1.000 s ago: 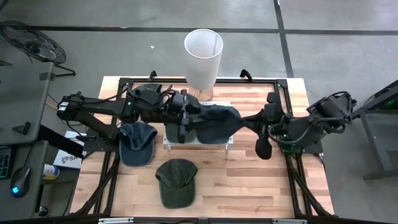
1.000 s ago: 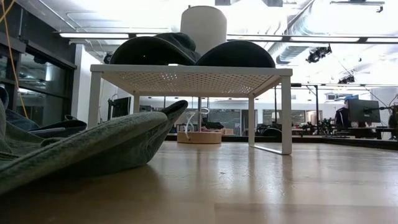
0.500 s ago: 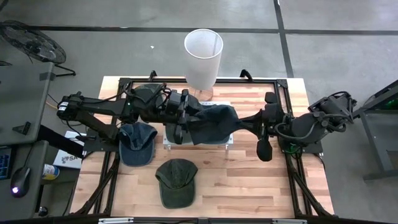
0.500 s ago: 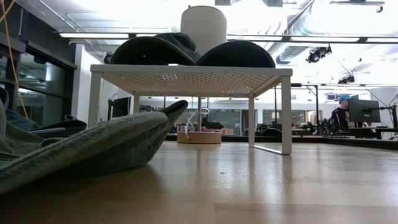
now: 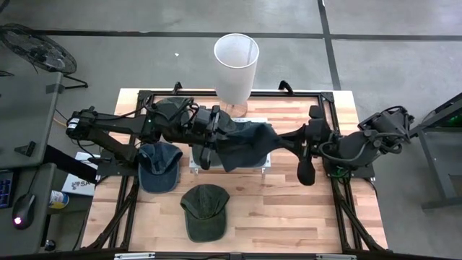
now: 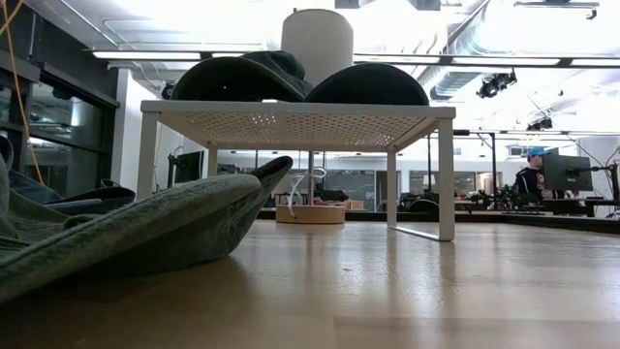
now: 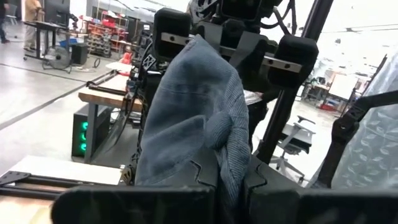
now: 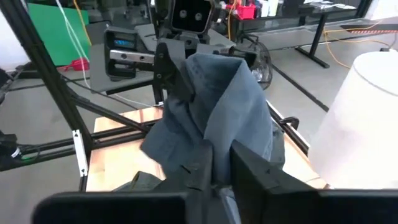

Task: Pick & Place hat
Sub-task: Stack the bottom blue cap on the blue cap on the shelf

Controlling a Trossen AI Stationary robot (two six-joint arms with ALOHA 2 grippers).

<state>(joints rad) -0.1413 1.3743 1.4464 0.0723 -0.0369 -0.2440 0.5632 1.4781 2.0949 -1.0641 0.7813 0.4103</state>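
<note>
We take the white wire rack (image 5: 229, 165) in the middle of the wooden table (image 5: 289, 217) as our landmark. Above it hangs a dark blue hat (image 5: 244, 143), stretched between the two arms and lifted off the rack top. The left gripper (image 5: 216, 137) reaches in over the rack's left part, and its fingers (image 7: 205, 177) are pressed together on the cloth at the hat's left edge; the left wrist view shows the blue fabric rising straight out from between them. The right gripper (image 5: 276, 141) meets the hat over the rack's right end. In the right wrist view the cloth sits between its fingers (image 8: 199, 171), but we cannot tell whether they are gripping it or have begun to part.

In front of the rack, toward the table's near edge, lies a dark green cap (image 5: 205, 209). To the rack's left, beneath the left arm, lies a blue cap (image 5: 158, 165). Behind the rack stands a tall white cylinder (image 5: 235, 65) at the table's far edge.

From table height we see the rack's perforated top (image 6: 291, 121) with dark rounded shapes above it, and the green cap's brim close by.
</note>
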